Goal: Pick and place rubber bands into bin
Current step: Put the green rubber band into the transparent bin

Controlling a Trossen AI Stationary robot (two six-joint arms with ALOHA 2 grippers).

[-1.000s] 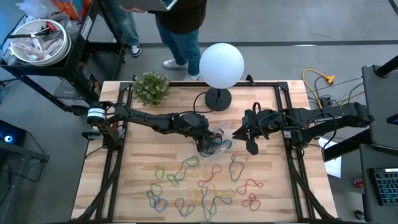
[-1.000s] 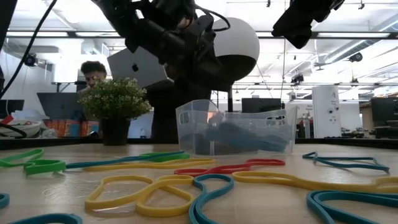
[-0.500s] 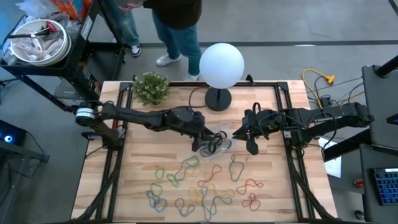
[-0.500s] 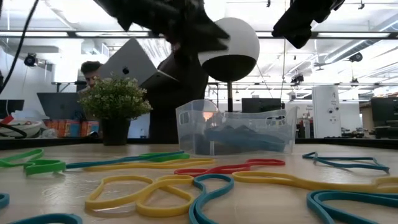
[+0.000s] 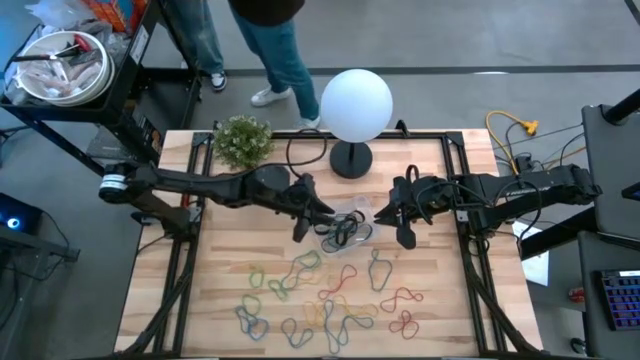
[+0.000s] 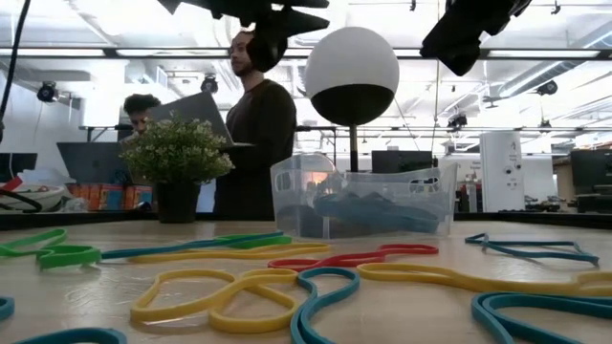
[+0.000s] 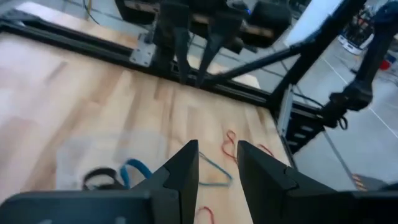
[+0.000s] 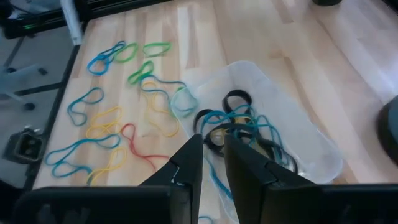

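We list one clear bin [image 5: 345, 229] at the middle of the wooden table [image 5: 220, 290], holding a tangle of blue and black rubber bands [image 8: 233, 127]. More rubber bands [image 5: 320, 295], yellow, green, red and blue, lie loose on the table in front of it. Left gripper [image 5: 300, 228]: raised just beside the bin, jaws a narrow gap apart, empty. Right gripper [image 5: 405, 236]: held above the table on the bin's other side, jaws nearly together, nothing between them. Behind stand a white globe lamp [image 5: 356, 105] and a small plant [image 5: 243, 141].
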